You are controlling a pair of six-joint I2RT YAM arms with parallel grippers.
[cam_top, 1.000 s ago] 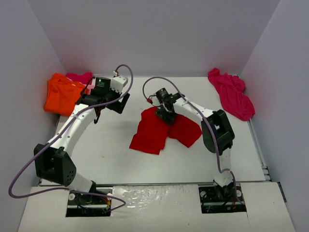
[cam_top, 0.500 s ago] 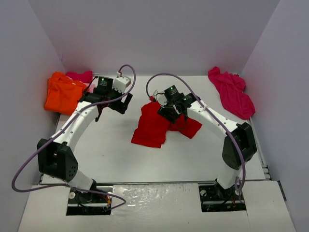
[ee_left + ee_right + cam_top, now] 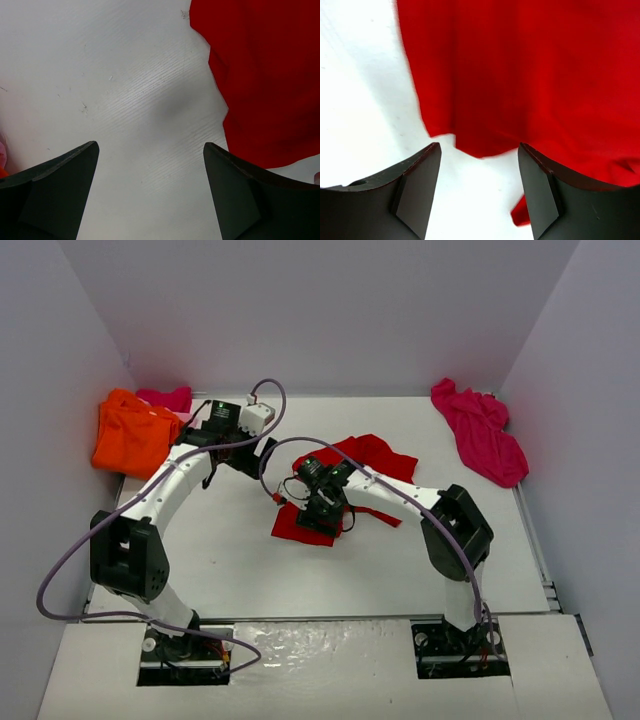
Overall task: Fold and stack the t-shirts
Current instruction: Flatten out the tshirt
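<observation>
A red t-shirt lies rumpled mid-table, one part reaching toward the front left. My right gripper hovers low over that front part. In the right wrist view its jaws are open, with bare table between them and the red t-shirt's hem just ahead. My left gripper hangs open left of the shirt. In the left wrist view it holds nothing, and the red t-shirt fills the upper right. An orange t-shirt lies at the back left on a pink one. A magenta t-shirt lies crumpled at the back right.
White walls close the table on the left, back and right. Purple cables loop above both arms. The right arm's elbow stands to the right of the red shirt.
My right gripper has swung from the red shirt's back edge to its front left. The shirt's right part now lies further back. The left gripper has drifted slightly right.
</observation>
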